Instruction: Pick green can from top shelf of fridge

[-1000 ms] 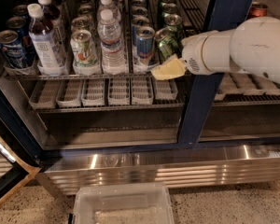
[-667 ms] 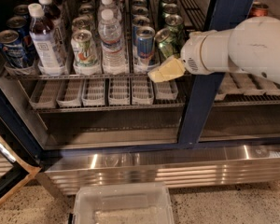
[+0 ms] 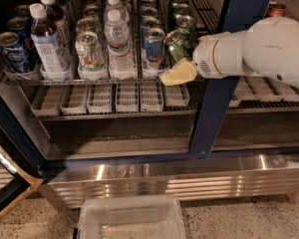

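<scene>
Nearest my feet, a clear plastic bin (image 3: 132, 218) sits on the speckled floor (image 3: 249, 218), just in front of the fridge (image 3: 217, 116). At the lower left, the edge of an open door (image 3: 7, 183) swings out towards me. Above the bin runs the ribbed stainless-steel base panel (image 3: 189, 180).

Higher up is the lower wire rack (image 3: 114, 114), which carries a row of small clear trays (image 3: 125, 96). A dark blue door post (image 3: 236, 9) stands upright to the right of them. The robot's white arm (image 3: 269, 46) reaches in from the right, crossing in front of that post. Its gripper (image 3: 177, 72) shows a pale yellow tip at the front edge of the top shelf (image 3: 65, 81), low against the front of the green can (image 3: 175, 45). I cannot tell whether the gripper is open or closed on it.

The green can stands at the front of the rightmost lane on the top shelf, tilted, with its silver top leaning to the left. To its left along the front row are:
- a blue can (image 3: 154, 46)
- a clear water bottle (image 3: 119, 44)
- a white can with green and red marks (image 3: 89, 51)
- a bottle with a whitish label (image 3: 46, 41)
- at the far left, a blue-and-silver can (image 3: 10, 51)

Behind the tilted can, more green cans (image 3: 185, 24) line up deeper in the same lane. Further cans and bottles fill the other lanes towards the back. Far right, past the arm, the top of a reddish can (image 3: 276, 9) shows.
</scene>
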Robot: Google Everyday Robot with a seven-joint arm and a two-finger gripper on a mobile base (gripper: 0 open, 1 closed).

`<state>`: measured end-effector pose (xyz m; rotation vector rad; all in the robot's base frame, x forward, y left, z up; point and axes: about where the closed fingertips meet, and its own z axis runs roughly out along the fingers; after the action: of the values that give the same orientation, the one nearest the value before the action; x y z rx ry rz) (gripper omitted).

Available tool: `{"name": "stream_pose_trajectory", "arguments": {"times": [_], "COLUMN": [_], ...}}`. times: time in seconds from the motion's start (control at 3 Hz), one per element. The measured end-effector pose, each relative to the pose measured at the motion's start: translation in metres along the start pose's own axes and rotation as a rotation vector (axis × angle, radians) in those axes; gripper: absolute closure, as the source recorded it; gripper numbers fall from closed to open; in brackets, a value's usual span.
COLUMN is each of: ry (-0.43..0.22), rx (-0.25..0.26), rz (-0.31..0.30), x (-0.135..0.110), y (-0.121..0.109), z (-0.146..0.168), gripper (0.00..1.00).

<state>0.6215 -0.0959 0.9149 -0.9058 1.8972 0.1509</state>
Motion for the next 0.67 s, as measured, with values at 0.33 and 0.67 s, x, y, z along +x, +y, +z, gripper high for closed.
{"name": "stream_pose_trajectory", "arguments": {"times": [0.33,0.67], "ry": [0.021,0.037], "rx": [-0.014,-0.014], "rz": [0.017,0.027], "x": [0.009,0.018], "y": [-0.003,-0.006], "z": [0.020,0.043], "gripper": [0.20,0.05]}}
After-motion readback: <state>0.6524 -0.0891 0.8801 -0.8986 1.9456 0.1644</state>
